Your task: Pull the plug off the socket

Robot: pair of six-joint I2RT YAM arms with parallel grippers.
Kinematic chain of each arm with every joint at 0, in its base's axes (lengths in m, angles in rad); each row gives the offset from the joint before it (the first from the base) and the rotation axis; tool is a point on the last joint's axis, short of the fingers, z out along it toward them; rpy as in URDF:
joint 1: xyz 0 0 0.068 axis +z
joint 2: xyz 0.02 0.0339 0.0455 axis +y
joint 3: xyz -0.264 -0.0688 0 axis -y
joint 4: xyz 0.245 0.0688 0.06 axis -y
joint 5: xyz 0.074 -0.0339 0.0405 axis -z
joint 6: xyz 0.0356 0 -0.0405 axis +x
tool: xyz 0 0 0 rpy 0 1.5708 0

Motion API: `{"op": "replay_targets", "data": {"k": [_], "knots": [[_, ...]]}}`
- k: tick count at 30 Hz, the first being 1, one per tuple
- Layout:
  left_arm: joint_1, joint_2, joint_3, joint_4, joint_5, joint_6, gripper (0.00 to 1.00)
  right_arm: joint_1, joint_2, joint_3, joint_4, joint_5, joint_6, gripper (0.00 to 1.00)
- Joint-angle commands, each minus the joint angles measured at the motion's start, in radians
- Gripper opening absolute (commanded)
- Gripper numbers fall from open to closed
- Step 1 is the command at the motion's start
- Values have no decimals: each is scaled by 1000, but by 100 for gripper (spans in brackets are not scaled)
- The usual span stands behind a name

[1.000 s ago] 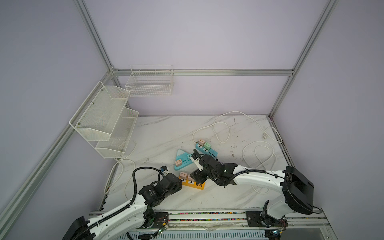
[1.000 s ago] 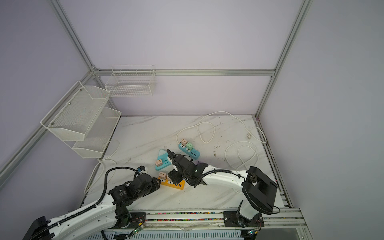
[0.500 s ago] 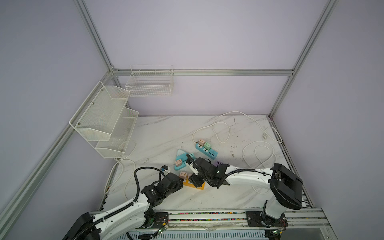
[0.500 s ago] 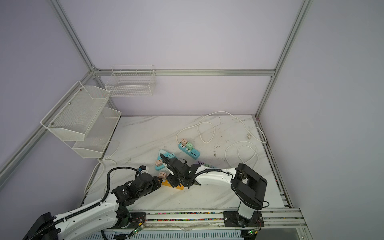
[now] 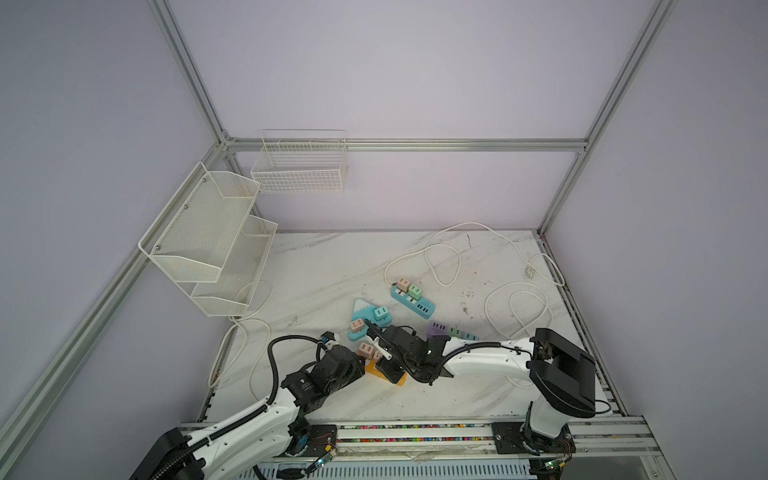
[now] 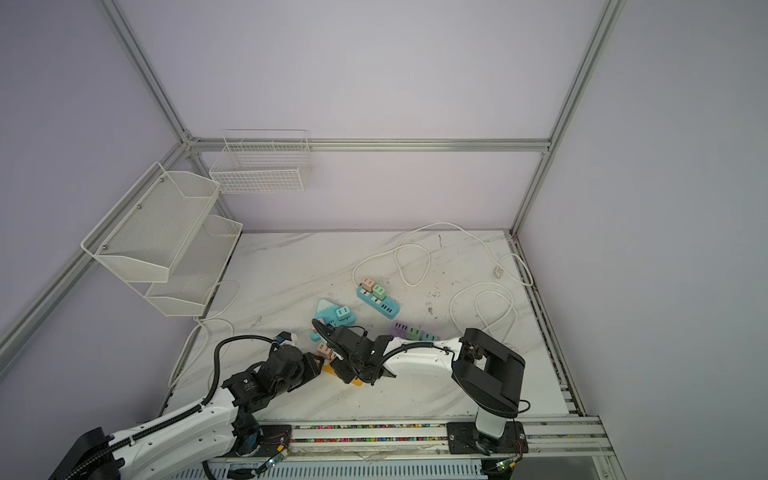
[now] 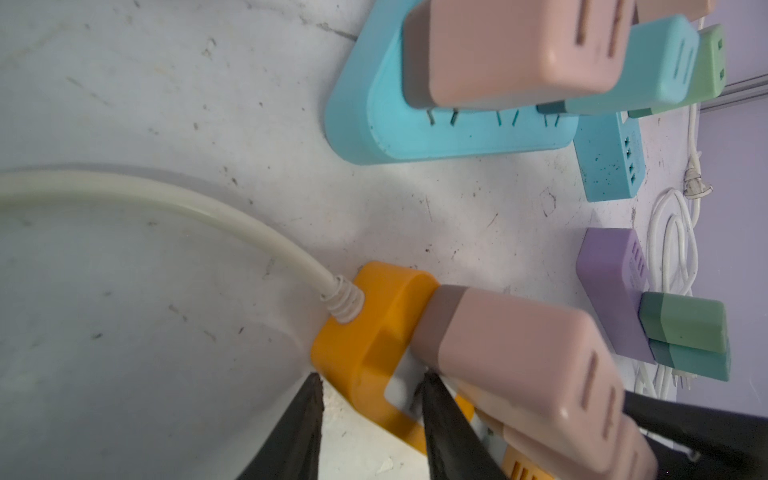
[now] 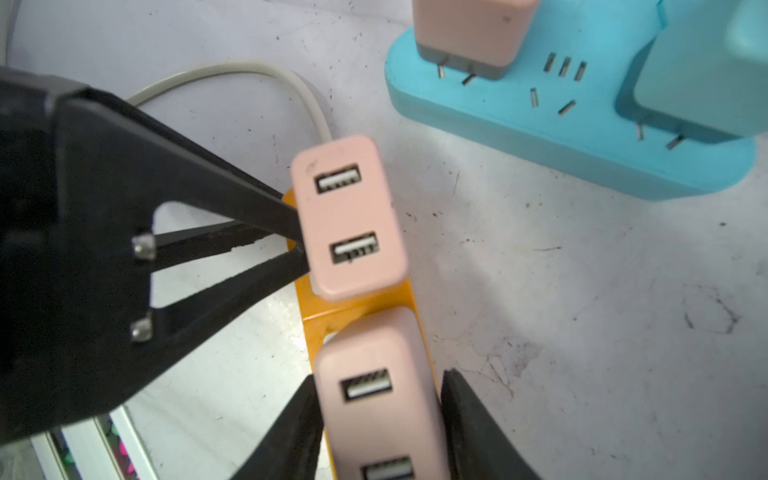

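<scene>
Two hands meet at the orange power strip [image 7: 365, 332], near middle of the surface [image 5: 332, 270]. The left hand [image 7: 372, 378] clamps that strip; the right hand [image 8: 378, 376] straddles the nearer pink plug [image 8: 374, 415], grip uncertain. A loose, skewed pull may slip or jolt the far plug [image 8: 349, 216].

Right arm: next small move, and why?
Probably close the right gripper fully on the pink plug between its fingers before any pull. They flank the plug, but whether both touch is unclear. The plug sits seated in the orange power strip, which the left gripper pinches near its cord end.
</scene>
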Motion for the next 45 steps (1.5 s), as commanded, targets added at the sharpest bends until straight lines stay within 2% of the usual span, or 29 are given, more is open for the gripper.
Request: {"op": "replay_targets", "data": {"k": [1, 7, 16, 26, 33, 45], "knots": [[19, -8, -27, 12, 5, 23, 40, 37, 4, -5, 7, 15, 64, 45], [31, 7, -36, 73, 65, 25, 39, 51, 39, -3, 12, 65, 106, 39], [31, 37, -10, 13, 89, 38, 37, 52, 75, 10, 17, 92, 47, 38], [31, -30, -10, -18, 163, 30, 35, 51, 90, 15, 27, 84, 22, 34], [31, -22, 2, -36, 171, 31, 39, 51, 80, 9, 49, 75, 35, 29], [31, 36, -9, -63, 147, 32, 39, 51, 74, 15, 48, 116, 26, 25]]}}
